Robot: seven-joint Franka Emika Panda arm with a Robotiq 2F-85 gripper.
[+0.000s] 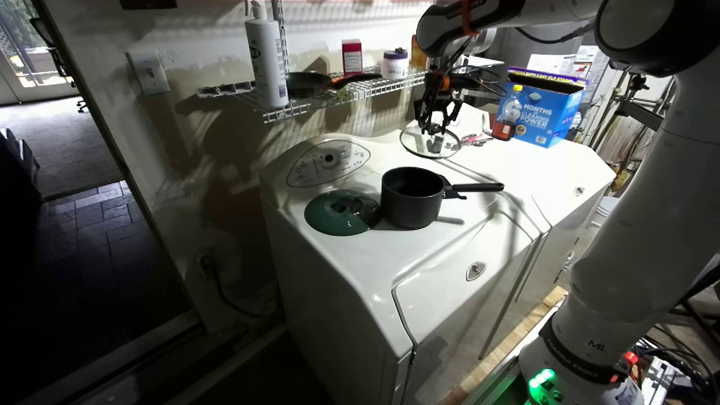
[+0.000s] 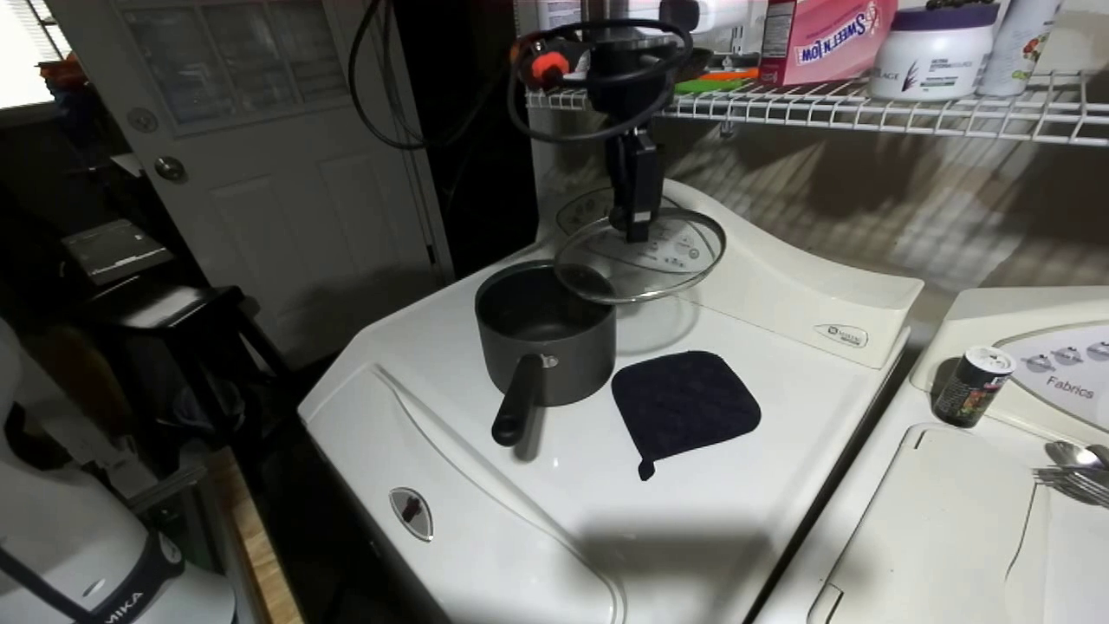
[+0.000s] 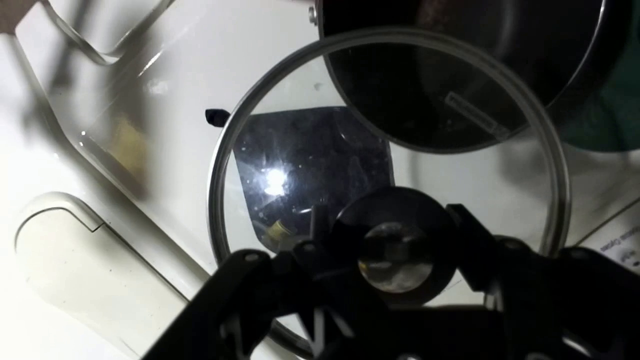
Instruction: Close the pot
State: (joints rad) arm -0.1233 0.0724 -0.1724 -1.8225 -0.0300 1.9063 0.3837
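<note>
The pot (image 1: pixel 412 208) is a dark grey saucepan standing upright and uncovered on a white washer-type machine. It also shows in the other exterior picture (image 2: pixel 548 364), with its black handle sticking out, and at the top of the wrist view (image 3: pixel 540 30). A clear glass lid (image 2: pixel 645 269) with a metal rim hangs in the air, slightly tilted, behind and above the pot. In the wrist view the lid (image 3: pixel 475 195) overlaps part of the pot's opening. My gripper (image 3: pixel 392 237) is closed on the lid's round black knob (image 3: pixel 390 207). In an exterior view the gripper (image 1: pixel 434 128) points down.
A green round lid (image 1: pixel 337 216) lies beside the pot. A dark potholder (image 2: pixel 684 403) lies under the held lid's side. A control panel (image 1: pixel 329 163) rises behind. A wire shelf (image 1: pixel 349 95) with bottles and a pan is above. A blue box (image 1: pixel 543 115) and a small can (image 2: pixel 975 387) stand farther along.
</note>
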